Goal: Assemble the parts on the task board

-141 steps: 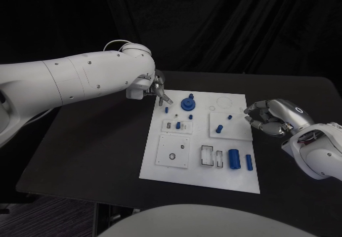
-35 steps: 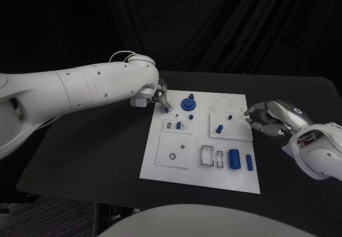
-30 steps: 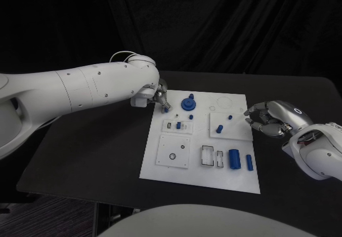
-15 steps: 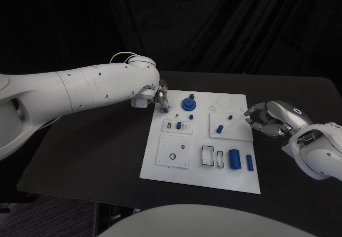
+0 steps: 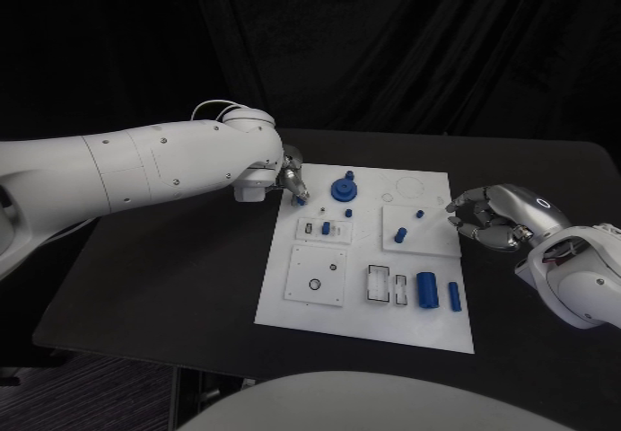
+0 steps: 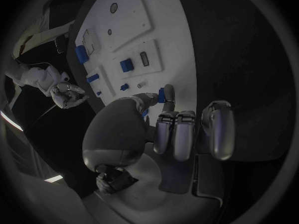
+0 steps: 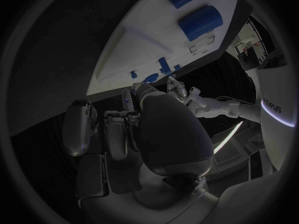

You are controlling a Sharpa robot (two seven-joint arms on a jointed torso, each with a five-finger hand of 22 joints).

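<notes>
The white task board [image 5: 362, 323] lies in the middle of the black table. My left hand [image 5: 286, 176] hovers at the board's far left corner and pinches a small blue part [image 5: 299, 199] between thumb and a finger; the left wrist view shows that part [image 6: 161, 95] at the fingertips over the board [image 6: 156, 15]. A blue round part with a knob [image 5: 343, 188] stands just right of it. My right hand [image 5: 495, 216] sits beside the board's right edge, fingers curled in with nothing in them.
Other blue parts on the board: a small peg [image 5: 347, 213], a block [image 5: 325, 228], a peg [image 5: 400, 235], and two cylinders [image 5: 426, 289] [image 5: 453, 295] near the front right. Bare black table surrounds the board.
My left hand has closed on the small blue part about where it stood, and the arm has shifted. My right hand has stayed put.
</notes>
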